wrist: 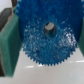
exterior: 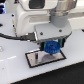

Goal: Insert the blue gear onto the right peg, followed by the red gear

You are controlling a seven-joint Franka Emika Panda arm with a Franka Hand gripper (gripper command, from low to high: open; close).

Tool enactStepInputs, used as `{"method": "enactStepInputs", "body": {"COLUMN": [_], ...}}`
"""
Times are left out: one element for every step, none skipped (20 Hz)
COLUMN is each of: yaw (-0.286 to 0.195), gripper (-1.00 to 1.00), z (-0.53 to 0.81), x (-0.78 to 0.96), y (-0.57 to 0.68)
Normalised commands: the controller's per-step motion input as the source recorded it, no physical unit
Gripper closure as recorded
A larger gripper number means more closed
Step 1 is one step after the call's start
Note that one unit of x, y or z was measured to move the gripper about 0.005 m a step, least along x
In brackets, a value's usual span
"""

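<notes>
Blue gear [exterior: 51, 48] is sitting gripped in my jaws, hovering above the plate [exterior: 35, 59]; its seating on the right peg [wrist: 49, 28] I'm judging unfinished, red gear unseen.

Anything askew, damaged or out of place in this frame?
Nothing stands out. The wide bright-blue toothed plastic gear sits in the tool, over the black-bordered pale rectangular plate. In the wrist view, a dark post shows at its centre hole. The red gear is not visible.
</notes>
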Motion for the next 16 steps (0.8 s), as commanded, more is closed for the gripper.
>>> {"method": "enactStepInputs", "body": {"yaw": [0.0, 0.0, 0.0, 0.0, 0.0, 0.0, 0.0, 0.0, 0.0, 0.0, 0.0, 0.0, 0.0, 0.0, 0.0, 0.0], "gripper": [1.0, 1.0, 1.0, 1.0, 1.0, 1.0, 1.0, 1.0, 1.0, 1.0, 1.0, 1.0, 1.0, 1.0, 1.0, 1.0], "z": [0.33, 0.4, 0.41, 0.32, 0.12, 0.34, 0.35, 0.26, 0.19, 0.11, 0.06, 0.01, 0.03, -0.2, -0.13, -0.21], "x": [0.31, 0.29, 0.25, 0.18, 0.04, 0.31, 0.24, 0.34, 0.39, 0.34, 0.33, 0.3, 0.33, 0.28, 0.31, 0.31], "y": [0.08, 0.07, 0.06, 0.03, -0.1, 0.01, 0.0, 0.02, 0.0, 0.01, -0.01, 0.01, 0.04, -0.04, -0.03, -0.02]}}
